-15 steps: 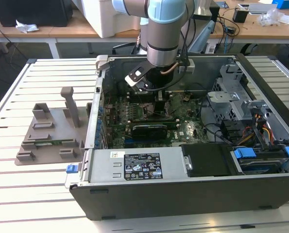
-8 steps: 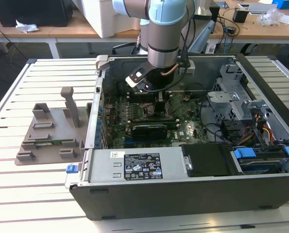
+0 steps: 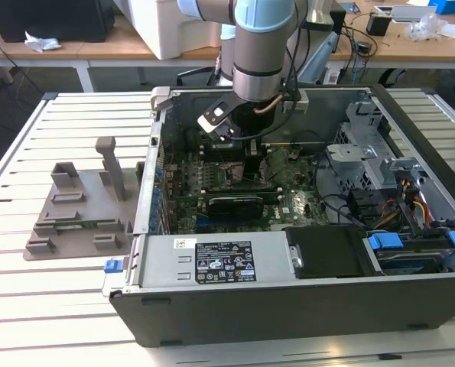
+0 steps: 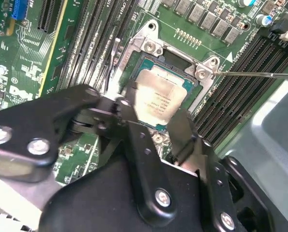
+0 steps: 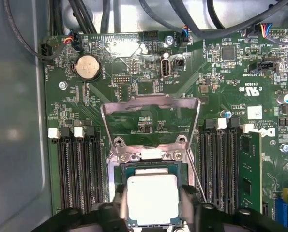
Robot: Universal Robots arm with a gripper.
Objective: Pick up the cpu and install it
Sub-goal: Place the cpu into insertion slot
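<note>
Second wrist view shows the black jaws gripping the flat square silvery cpu at the open metal-framed motherboard socket.

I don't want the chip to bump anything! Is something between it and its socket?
Nothing visible does. The gripper holds the cpu right over the open socket, its metal lid flipped back clear.

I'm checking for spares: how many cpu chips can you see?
1: the silvery flat square cpu, held by the black gripper at the metal-framed socket on the green motherboard. Others could be hidden under the arm.
</note>
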